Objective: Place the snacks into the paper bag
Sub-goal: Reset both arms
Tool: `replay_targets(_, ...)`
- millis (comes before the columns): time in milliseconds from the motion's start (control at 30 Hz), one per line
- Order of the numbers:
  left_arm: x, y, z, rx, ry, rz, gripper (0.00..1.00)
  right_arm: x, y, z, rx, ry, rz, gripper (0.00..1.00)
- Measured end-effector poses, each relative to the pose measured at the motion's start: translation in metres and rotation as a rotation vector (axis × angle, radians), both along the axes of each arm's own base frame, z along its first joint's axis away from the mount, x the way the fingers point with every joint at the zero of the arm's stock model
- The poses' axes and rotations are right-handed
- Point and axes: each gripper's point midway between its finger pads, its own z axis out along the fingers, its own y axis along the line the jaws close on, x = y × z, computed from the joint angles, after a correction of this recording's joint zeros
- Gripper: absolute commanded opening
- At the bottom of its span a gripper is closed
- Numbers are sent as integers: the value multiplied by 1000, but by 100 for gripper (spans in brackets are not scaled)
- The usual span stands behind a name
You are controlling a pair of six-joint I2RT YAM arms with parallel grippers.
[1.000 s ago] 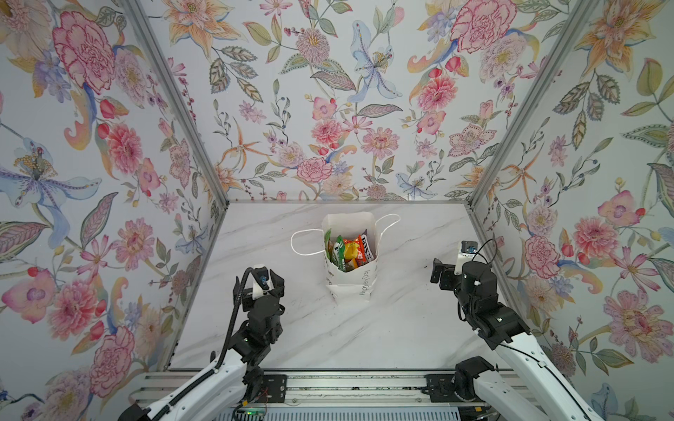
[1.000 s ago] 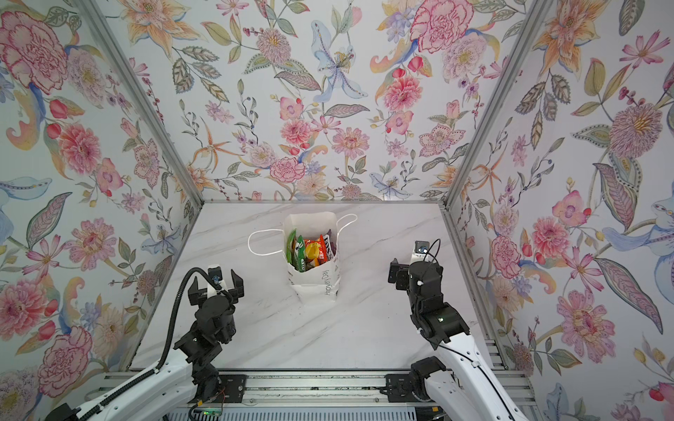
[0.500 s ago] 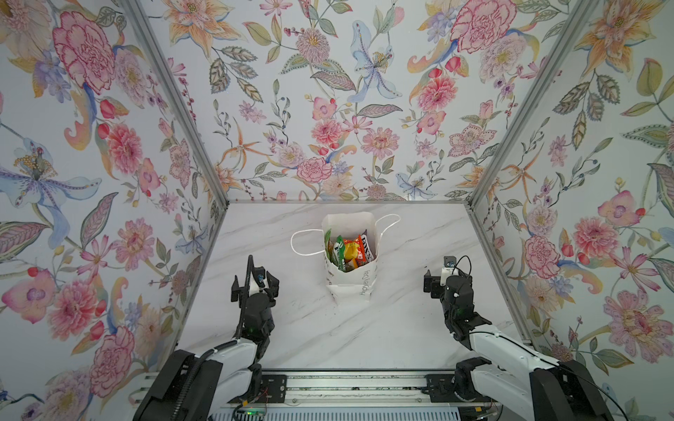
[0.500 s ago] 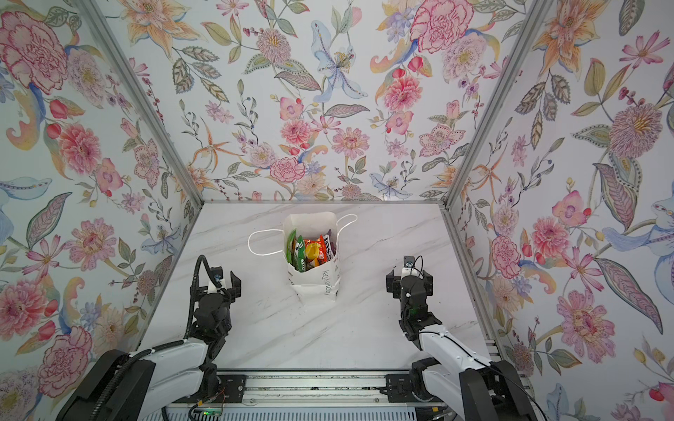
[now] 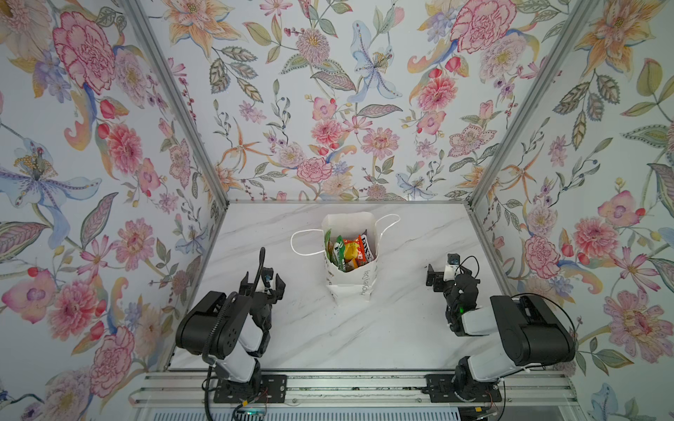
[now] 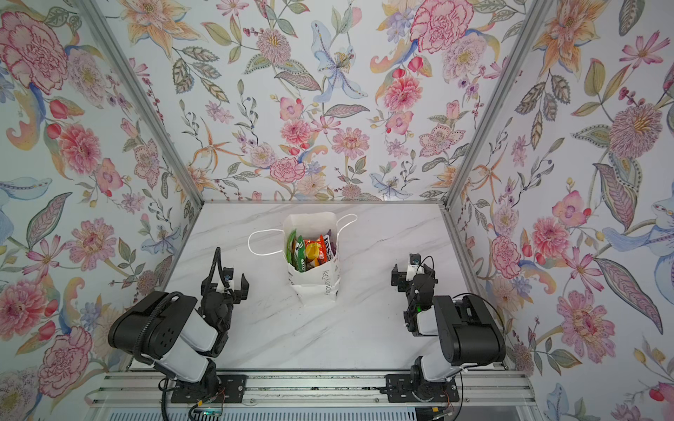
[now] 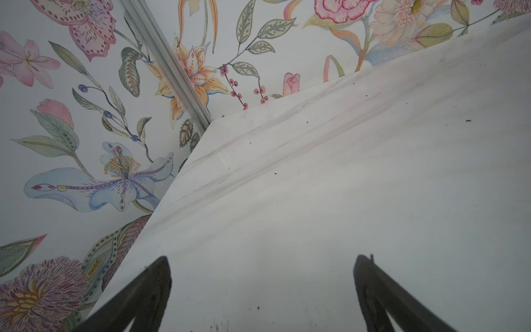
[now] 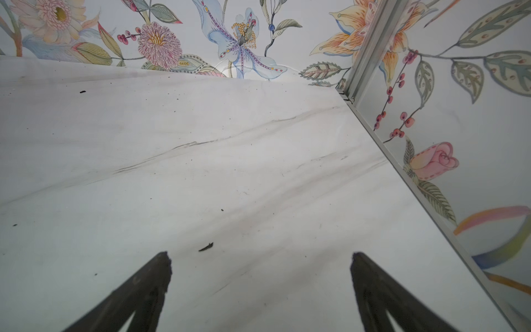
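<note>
The white paper bag (image 5: 351, 288) (image 6: 316, 289) stands upright mid-table, mouth open. Inside it are the snacks (image 5: 348, 253) (image 6: 310, 251): green, orange, yellow and dark glossy packets packed together, with no packet lying loose on the marble. My left gripper (image 5: 262, 285) (image 6: 225, 288) sits low to the bag's left, open and empty. My right gripper (image 5: 449, 280) (image 6: 414, 280) sits low to the bag's right, also open and empty. In the wrist views, the left gripper (image 7: 263, 258) and the right gripper (image 8: 260, 255) show only bare marble between their spread fingers.
Floral walls with aluminium corner posts (image 5: 521, 105) close in the table on three sides. A metal rail (image 5: 350, 386) carrying both arm bases runs along the front edge. One cord handle (image 5: 304, 242) droops to the bag's left. Dark crumbs (image 8: 206, 246) dot the marble.
Both arms have folded back toward the front rail, their elbows now raised over the bases. Both grippers have stayed open and empty; the bag and its contents have not moved.
</note>
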Motion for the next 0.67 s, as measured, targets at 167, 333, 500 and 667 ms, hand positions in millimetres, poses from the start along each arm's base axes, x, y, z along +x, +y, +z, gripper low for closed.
replay_targets(167, 27, 10, 32, -57, -106, 38, 99, 12, -8, 18, 33, -55, -62, 99)
replay_targets(333, 28, 24, 41, -104, -146, 93, 99, 11, -15, 18, 36, -57, -109, 99)
replay_targets(500, 24, 26, 37, -117, -138, 104, 99, 11, -17, 18, 38, -56, -119, 99)
replay_targets(667, 21, 27, 35, -122, -138, 108, 99, 11, -18, 16, 42, -49, -122, 99)
